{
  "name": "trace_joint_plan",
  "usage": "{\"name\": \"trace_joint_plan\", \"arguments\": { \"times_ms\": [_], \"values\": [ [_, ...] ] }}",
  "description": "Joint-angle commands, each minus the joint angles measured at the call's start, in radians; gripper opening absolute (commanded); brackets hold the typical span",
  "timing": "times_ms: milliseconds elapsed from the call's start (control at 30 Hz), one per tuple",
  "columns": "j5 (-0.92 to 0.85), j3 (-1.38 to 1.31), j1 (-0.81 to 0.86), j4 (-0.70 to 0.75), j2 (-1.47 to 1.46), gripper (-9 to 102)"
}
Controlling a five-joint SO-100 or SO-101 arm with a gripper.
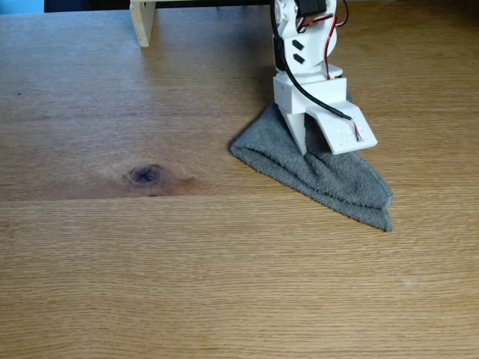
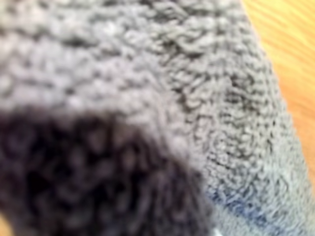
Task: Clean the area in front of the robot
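In the fixed view the gripper (image 1: 305, 146) stands tip-down on the grey towel (image 1: 329, 176), apparently pinching its upper fold, though closure cannot be confirmed. The towel's long axis runs diagonally toward lower right. The uncleaned tabletop (image 1: 150, 262) extends left and toward the camera.

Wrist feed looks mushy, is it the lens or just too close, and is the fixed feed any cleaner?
Wrist view: too close, the grey towel is soft throughout, with a dark blurred patch lower left. Fixed view: sharp and evenly lit; grain and the knot read clearly, and the hand is down on the towel.
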Motion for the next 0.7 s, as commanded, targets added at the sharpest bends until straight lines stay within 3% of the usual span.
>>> {"name": "trace_joint_plan", "arguments": {
  "times_ms": [0, 300, 667],
  "values": [
    [0.0, -0.379, -0.097, -0.012, -0.133, 0],
    [0.0, -0.85, -0.152, -0.031, -0.334, 0],
    [0.061, -0.908, -0.21, -0.025, -0.252, 0]
  ]
}}
